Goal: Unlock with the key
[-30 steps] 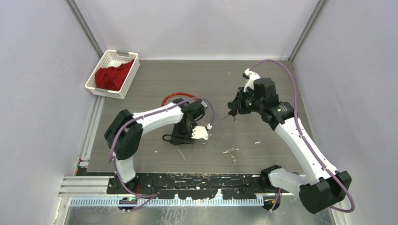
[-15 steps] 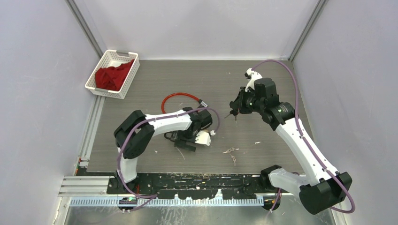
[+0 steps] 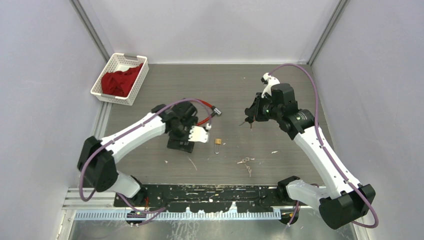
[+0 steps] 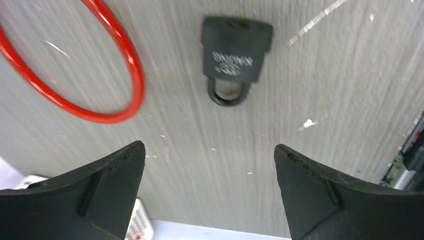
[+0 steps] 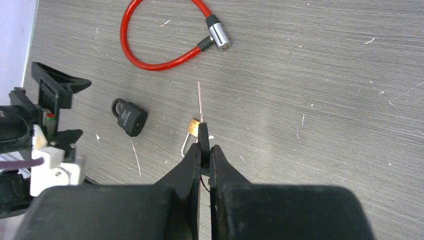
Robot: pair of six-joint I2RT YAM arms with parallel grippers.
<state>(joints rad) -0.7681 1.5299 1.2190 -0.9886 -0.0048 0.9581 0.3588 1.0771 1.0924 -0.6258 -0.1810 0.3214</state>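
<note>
Cable lock [image 5: 121, 37] lies near black padlock [image 5: 131, 120], brass padlock [image 5: 192, 126] alongside

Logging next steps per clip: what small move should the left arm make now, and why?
Probably lower the open left pincer onto the black padlock and grip its body: it lies unheld just ahead of it, while the right pincer pinches the key.

Left hand [image 4: 207, 150] spread wide; right hand [image 5: 206, 145] clamped.

One black padlock [image 4: 232, 50], one brass padlock [image 5: 192, 126], one red cable [image 4: 136, 82], one basket [image 3: 111, 98]
</note>
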